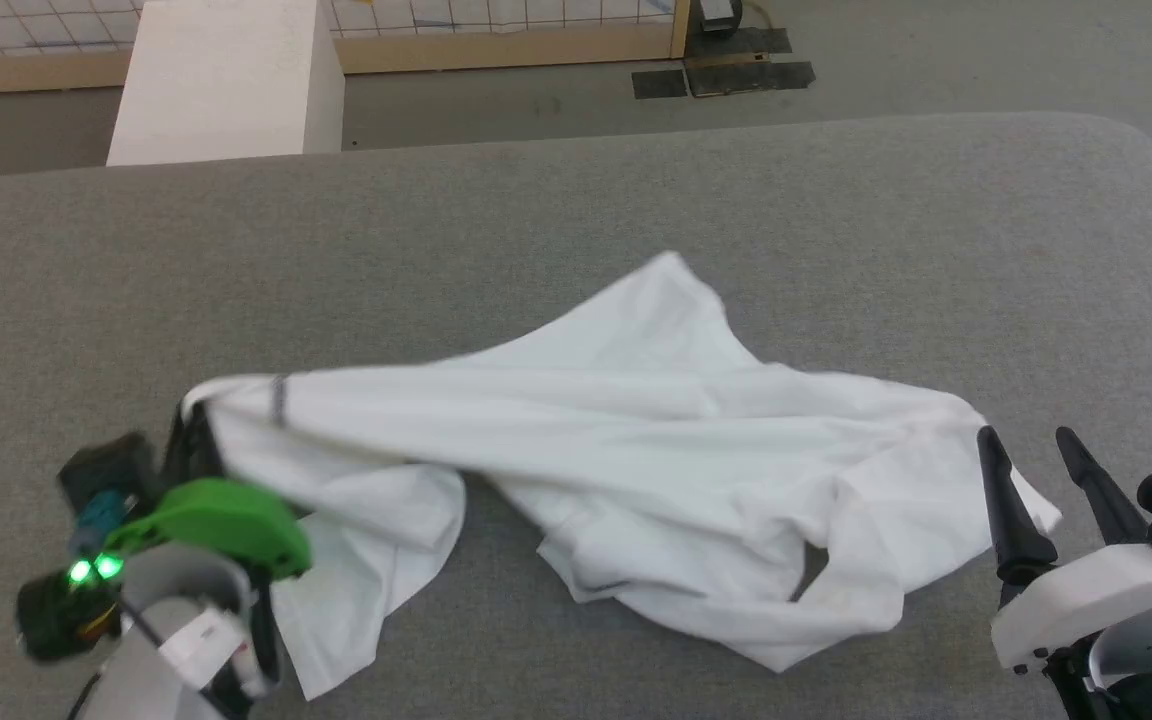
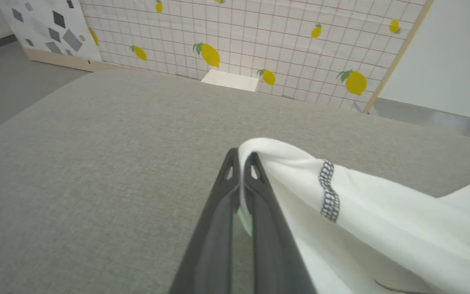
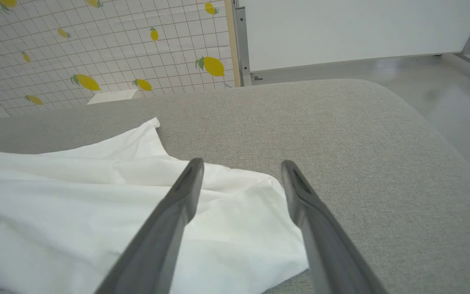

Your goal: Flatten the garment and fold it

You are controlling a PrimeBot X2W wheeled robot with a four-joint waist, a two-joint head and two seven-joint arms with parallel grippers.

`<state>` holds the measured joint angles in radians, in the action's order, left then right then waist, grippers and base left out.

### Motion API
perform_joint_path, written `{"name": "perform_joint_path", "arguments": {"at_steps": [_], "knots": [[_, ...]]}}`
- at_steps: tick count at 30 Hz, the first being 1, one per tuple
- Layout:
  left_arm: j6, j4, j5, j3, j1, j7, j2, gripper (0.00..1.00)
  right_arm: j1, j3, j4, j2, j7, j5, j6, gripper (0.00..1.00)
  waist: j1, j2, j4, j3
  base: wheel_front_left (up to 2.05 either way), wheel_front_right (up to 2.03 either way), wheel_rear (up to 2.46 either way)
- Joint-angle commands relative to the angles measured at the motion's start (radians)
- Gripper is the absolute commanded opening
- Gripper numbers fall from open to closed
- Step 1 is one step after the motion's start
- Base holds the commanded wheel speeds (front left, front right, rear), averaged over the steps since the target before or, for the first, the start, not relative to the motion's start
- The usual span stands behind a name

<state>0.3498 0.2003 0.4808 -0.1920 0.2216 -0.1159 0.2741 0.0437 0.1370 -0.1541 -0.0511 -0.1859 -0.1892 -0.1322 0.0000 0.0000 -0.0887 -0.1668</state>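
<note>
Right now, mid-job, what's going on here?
The left gripper is shut on an edge of the shirt, just beside a patterned seam. A taut fold runs from that pinch across the grey surface. The right gripper is open at the shirt's other end, with a corner of the cloth between its fingers but nothing gripped. The shirt lies bunched and is not yet flat or folded.

**Grey fabric-covered desk in a partitioned room.**
The desk [image 1: 836, 200] spans the head view, its far right corner rounded. Beyond it, at upper left, a white box [image 1: 226, 80] stands on a grey floor [image 1: 986, 60], with dark mats [image 1: 726, 75] at top centre. A wood-framed grid panel printed with lemons [image 2: 259, 36] and a white board in a metal frame [image 3: 357, 28] close the background.
</note>
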Motion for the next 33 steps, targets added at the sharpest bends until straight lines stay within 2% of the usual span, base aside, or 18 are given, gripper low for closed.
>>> {"name": "perform_joint_path", "arguments": {"at_steps": [1,3,4,5,8,10,13,16,19,24,28,33], "knots": [[0.028,-0.001,0.011,0.022,-0.038,-0.006,0.009,0.00,-0.005,-0.002,-0.009,0.001,-0.002,-0.004,0.002,1.00,0.0000,0.0000,0.006,0.002,0.00,0.00,0.00],[0.064,-0.007,0.023,0.052,-0.084,-0.002,0.011,0.00,-0.001,-0.003,-0.011,0.001,-0.006,-0.004,0.002,1.00,0.0000,0.0000,0.012,0.003,0.00,0.00,0.00],[0.069,-0.013,0.029,0.056,-0.102,0.002,0.009,0.44,0.001,-0.003,-0.011,0.001,-0.008,-0.004,0.002,1.00,0.0000,0.0000,0.015,0.004,0.00,0.00,0.00],[0.062,-0.025,0.038,0.053,-0.120,0.007,0.005,1.00,0.003,-0.001,-0.013,0.001,-0.009,-0.003,0.002,1.00,0.0000,0.0000,0.020,0.005,0.00,0.00,0.00],[0.031,-0.059,0.055,0.039,-0.155,-0.005,-0.006,1.00,0.009,-0.006,-0.015,0.001,-0.015,-0.001,0.002,1.00,0.0000,0.0000,0.033,0.008,0.00,0.00,0.00],[0.022,-0.084,0.045,0.035,-0.169,-0.054,-0.013,1.00,0.010,-0.016,-0.018,0.001,-0.018,0.003,0.002,1.00,0.0000,0.0000,0.041,0.011,0.00,0.00,0.00],[0.002,-0.126,-0.001,0.011,-0.182,-0.120,-0.025,1.00,0.015,-0.039,-0.018,0.001,-0.035,0.014,0.002,1.00,0.0000,0.0000,0.061,0.012,0.00,0.00,0.00],[-0.020,-0.159,-0.058,-0.016,-0.185,-0.141,-0.047,1.00,0.009,-0.093,-0.001,-0.013,-0.074,0.028,0.002,1.00,0.0000,0.0000,0.079,0.004,0.00,0.00,0.00],[-0.042,-0.208,-0.123,-0.019,-0.168,-0.145,-0.088,1.00,-0.029,-0.154,0.052,-0.065,-0.119,0.039,0.002,1.00,0.0000,0.0000,0.102,-0.016,0.00,0.00,0.00],[-0.105,-0.232,-0.200,-0.018,-0.140,-0.146,-0.150,1.00,-0.145,-0.242,0.184,-0.149,-0.209,0.036,0.002,1.00,0.0000,0.0000,0.148,-0.066,0.00,0.00,0.00],[-0.146,-0.235,-0.239,-0.012,-0.113,-0.146,-0.183,1.00,-0.255,-0.331,0.278,-0.230,-0.269,0.034,0.002,1.00,0.0000,0.0000,0.183,-0.106,0.00,0.00,0.00],[-0.183,-0.226,-0.269,-0.012,-0.089,-0.146,-0.206,1.00,-0.358,-0.453,0.381,-0.325,-0.370,-0.030,0.002,1.00,0.0000,0.0000,0.222,-0.146,0.00,0.00,0.00]]}}
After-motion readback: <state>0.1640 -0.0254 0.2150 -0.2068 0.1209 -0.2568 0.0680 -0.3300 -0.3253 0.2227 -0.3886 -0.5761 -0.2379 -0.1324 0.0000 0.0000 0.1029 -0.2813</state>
